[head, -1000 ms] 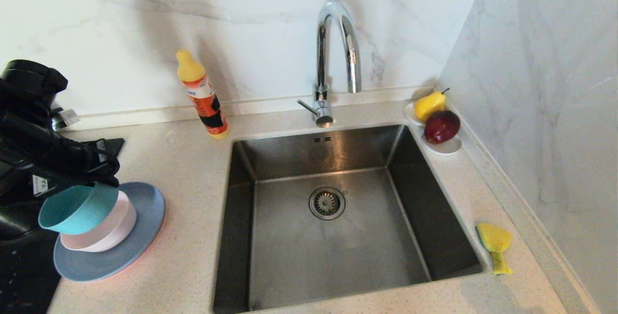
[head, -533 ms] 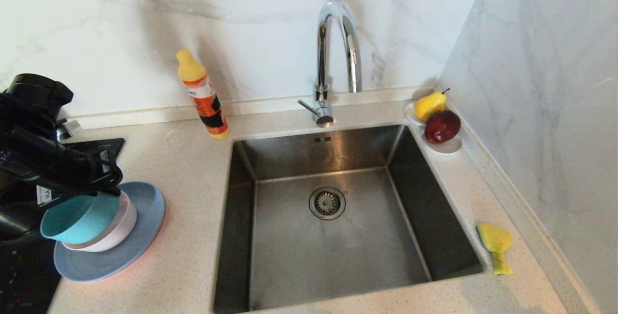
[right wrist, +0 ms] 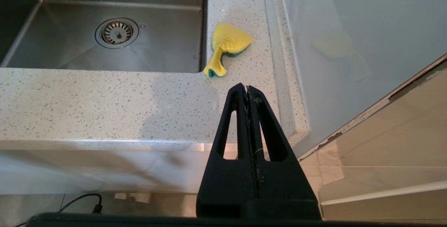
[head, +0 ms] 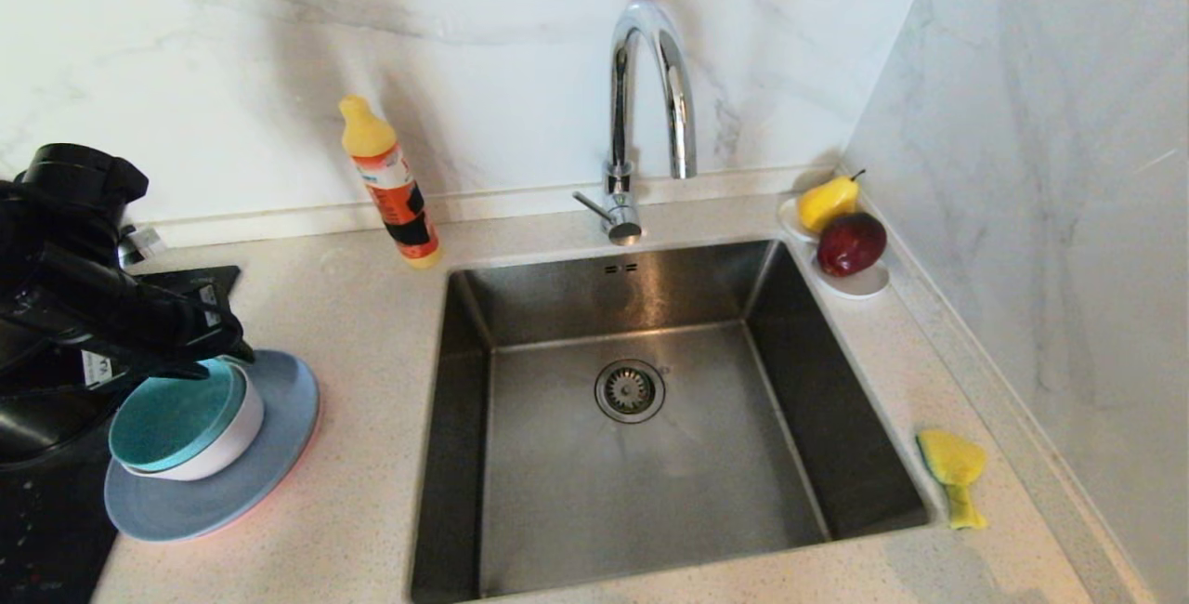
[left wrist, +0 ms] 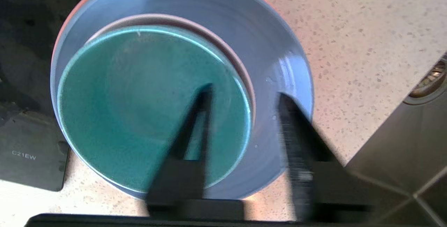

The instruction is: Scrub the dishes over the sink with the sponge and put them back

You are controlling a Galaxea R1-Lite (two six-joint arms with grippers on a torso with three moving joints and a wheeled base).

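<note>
Put-back step: left tool (left wrist: 244,97) jaws apart, holding nothing, above round teal plastic bowl (head: 176,413) nested in pale pink bowl on stacked plates left of steel sink (head: 641,418). Next: retract w/o snagging rim. Right tool (right wrist: 247,89) shut, parked.

A teal bowl (head: 176,415) sits upright, nested in a pale pink bowl (head: 243,426), stacked on a grey-blue plate (head: 269,465) with a salmon-pink plate's rim (head: 299,455) peeking beneath, on the counter left of the sink (head: 641,418). The steel sink is square and deep, with a round drain strainer (head: 630,390). A crumpled yellow sponge (head: 952,469), green underneath, lies on the counter just right of the sink.
</note>
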